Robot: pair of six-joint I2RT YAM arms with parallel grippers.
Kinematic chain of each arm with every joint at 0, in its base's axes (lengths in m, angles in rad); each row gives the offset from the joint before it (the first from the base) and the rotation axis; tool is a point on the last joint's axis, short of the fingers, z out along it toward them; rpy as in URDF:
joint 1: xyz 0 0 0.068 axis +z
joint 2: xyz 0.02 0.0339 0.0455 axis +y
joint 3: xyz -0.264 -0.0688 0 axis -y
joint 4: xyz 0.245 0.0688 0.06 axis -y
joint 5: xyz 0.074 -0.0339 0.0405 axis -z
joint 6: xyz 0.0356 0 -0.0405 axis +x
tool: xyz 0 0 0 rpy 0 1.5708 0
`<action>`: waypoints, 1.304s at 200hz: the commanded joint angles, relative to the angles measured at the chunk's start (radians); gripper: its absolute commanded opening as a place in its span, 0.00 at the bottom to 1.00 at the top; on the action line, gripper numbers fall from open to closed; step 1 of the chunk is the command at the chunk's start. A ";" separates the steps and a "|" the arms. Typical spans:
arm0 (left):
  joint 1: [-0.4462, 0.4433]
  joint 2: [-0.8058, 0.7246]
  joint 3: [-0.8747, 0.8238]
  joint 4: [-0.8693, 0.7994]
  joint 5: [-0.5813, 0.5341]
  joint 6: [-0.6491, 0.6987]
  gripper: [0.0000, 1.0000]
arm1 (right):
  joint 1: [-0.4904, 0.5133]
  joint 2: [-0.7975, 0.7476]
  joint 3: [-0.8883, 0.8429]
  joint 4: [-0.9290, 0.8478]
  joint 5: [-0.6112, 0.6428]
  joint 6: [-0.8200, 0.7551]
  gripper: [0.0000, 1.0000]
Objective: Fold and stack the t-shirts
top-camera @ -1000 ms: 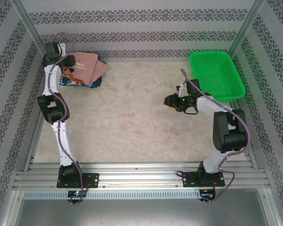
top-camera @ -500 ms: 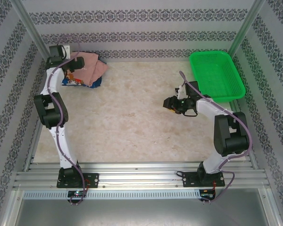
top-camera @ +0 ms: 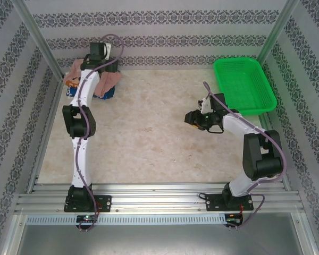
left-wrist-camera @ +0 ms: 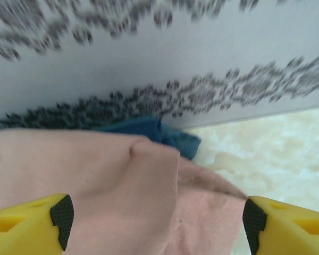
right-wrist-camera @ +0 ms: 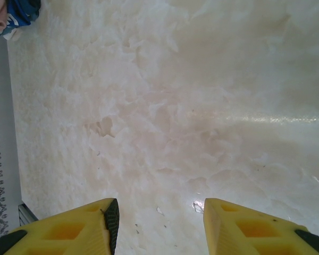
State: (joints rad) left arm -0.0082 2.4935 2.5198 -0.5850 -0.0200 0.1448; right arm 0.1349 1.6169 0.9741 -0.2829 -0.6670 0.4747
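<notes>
The two t-shirts lie piled in the far left corner against the back wall. The pink t-shirt (top-camera: 112, 79) (left-wrist-camera: 95, 180) lies on top of the blue t-shirt (top-camera: 108, 94) (left-wrist-camera: 149, 130), which peeks out at the edges. My left gripper (top-camera: 98, 66) (left-wrist-camera: 157, 218) hangs over the pile, open, its yellow fingers spread wide on either side of the pink cloth without pinching it. My right gripper (top-camera: 190, 117) (right-wrist-camera: 160, 218) is open over bare table right of centre, with nothing between its fingers. The pile (right-wrist-camera: 10, 13) also shows in the top left corner of the right wrist view.
An empty green mesh basket (top-camera: 244, 85) stands at the far right. Patterned walls close in the back and both sides, and the pile sits tight against the back wall (left-wrist-camera: 202, 58). The marbled tabletop (top-camera: 149, 138) lies between the arms.
My left arm has swung from the left wall to the right, across the pile, and its jaws have spread wider. The right arm has hardly moved.
</notes>
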 commanded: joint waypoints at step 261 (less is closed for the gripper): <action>0.035 0.085 0.082 0.003 -0.125 -0.007 0.83 | -0.011 0.026 -0.081 0.081 -0.034 0.004 0.48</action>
State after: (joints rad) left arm -0.0029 2.6404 2.6015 -0.5869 -0.1822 0.1928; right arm 0.1215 1.6222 0.9112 -0.2256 -0.6758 0.4751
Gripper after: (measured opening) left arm 0.830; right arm 0.475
